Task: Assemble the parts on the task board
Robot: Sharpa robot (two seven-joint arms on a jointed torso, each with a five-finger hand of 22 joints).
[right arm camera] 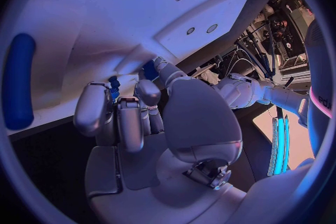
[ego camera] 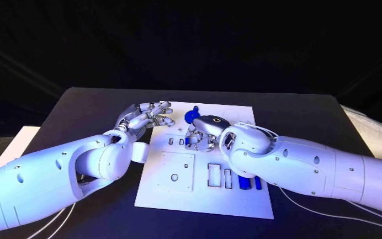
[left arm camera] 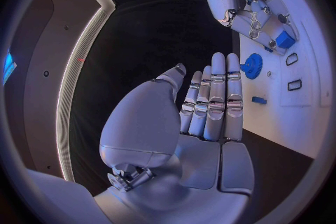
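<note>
The white task board lies in the middle of the black table. My right hand is curled over the board's far half and pinches a small blue part at its fingertips; the same blue part is seen under my right hand in the left wrist view. My left hand hovers at the board's far left corner, fingers straight and side by side, holding nothing. A round blue gear stands on the board just beyond it. A tiny blue piece lies near the gear.
Two long blue parts lie side by side at the board's near right, beside rectangular slots. One long blue part lies on the board in the right wrist view. Black table surrounds the board.
</note>
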